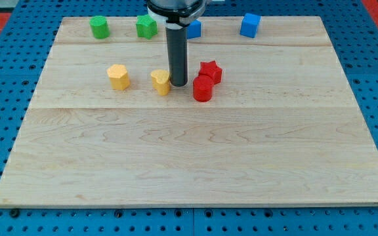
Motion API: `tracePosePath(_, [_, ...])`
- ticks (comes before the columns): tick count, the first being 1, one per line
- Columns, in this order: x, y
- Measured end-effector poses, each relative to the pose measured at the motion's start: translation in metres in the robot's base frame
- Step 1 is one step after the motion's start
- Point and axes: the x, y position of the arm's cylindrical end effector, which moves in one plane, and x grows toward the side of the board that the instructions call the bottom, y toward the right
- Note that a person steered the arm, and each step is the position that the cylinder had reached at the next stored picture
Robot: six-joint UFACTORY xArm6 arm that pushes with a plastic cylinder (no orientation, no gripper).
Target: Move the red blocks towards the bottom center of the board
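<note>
A red star block (210, 71) and a red cylinder block (202, 88) sit together just above the board's middle, the cylinder touching the star's lower left. My tip (178, 84) rests on the board just left of the red cylinder, between it and a yellow heart block (161, 81), very close to the heart. The rod rises straight up to the view's top.
A yellow hexagon block (118, 76) lies left of the heart. Along the board's top edge stand a green cylinder (99, 27), a green star (146, 26), a blue block (193, 29) partly behind the rod, and a blue cube (249, 25). The wooden board (189, 157) lies on a blue pegboard.
</note>
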Motion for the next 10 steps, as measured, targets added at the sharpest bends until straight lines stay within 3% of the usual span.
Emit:
tracePosePath(1, [-0.033,-0.015])
tracePosePath(2, [-0.035,0.046])
tracePosePath(3, [0.012,0.053])
tracePosePath(4, [0.015,0.041])
tracePosePath(6, [-0.033,0.127])
tracePosePath(7, [0.027,0.123])
tracePosePath(8, [0.023,0.074])
tracePosePath(9, [-0.017,0.095])
tracePosePath(10, [-0.006,0.05])
